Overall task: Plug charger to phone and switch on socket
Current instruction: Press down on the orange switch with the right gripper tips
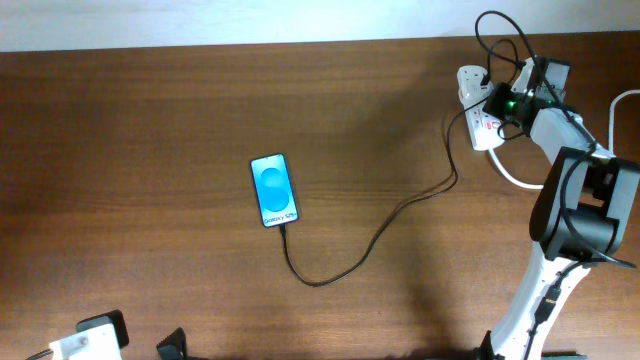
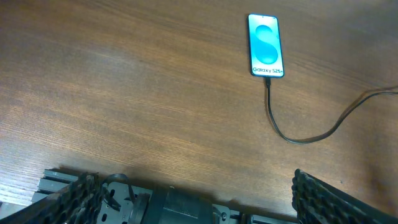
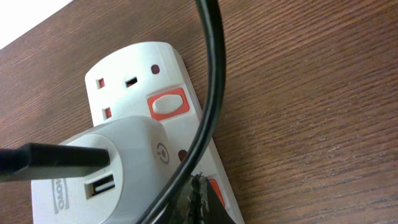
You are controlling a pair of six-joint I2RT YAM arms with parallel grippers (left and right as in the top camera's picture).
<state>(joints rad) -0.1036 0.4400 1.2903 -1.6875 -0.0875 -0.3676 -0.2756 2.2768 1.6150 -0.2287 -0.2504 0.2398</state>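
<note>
The phone [image 1: 273, 189] lies on the table with its blue screen lit; it also shows in the left wrist view [image 2: 266, 45]. The thin black charger cable [image 1: 370, 245] runs from the phone's lower end, where its tip sits in the port [image 2: 268, 79], right to the socket. The white socket [image 1: 478, 112] lies at the far right; in the right wrist view [image 3: 134, 87] a white adapter [image 3: 118, 165] is plugged into it. My right gripper [image 3: 199, 202] is shut, its tips pressed onto a red switch [image 3: 216, 190] of the socket. My left gripper [image 2: 193, 199] is open at the near table edge.
A second red switch [image 3: 168, 103] sits further along the socket. The thick white cord [image 1: 515, 175] curves off the socket beside my right arm. The table's far edge runs just behind the socket.
</note>
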